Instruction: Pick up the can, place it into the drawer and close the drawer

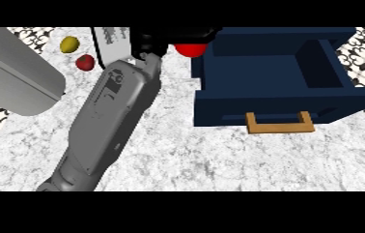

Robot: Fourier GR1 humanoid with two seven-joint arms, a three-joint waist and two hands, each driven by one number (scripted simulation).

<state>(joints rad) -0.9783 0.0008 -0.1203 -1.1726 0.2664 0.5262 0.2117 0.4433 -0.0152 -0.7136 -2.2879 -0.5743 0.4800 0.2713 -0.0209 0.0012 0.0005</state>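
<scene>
The left hand (167,37) is clenched round the red can (191,50), of which only a lower part shows under the black fingers, so I cannot tell how its long axis lies. Hand and can hang toward the bench's far edge, just beside the far-left corner of the open blue drawer (271,109), not over its cavity. The cavity lies to the hand's right and nearer, so the coming move looks like a short carry rightward. The wooden handle (280,128) faces the near edge. The marbled bench (185,159) holds a yellow fruit (69,44) and a red fruit (85,62) at its far-left corner, well apart from the drawer.
</scene>
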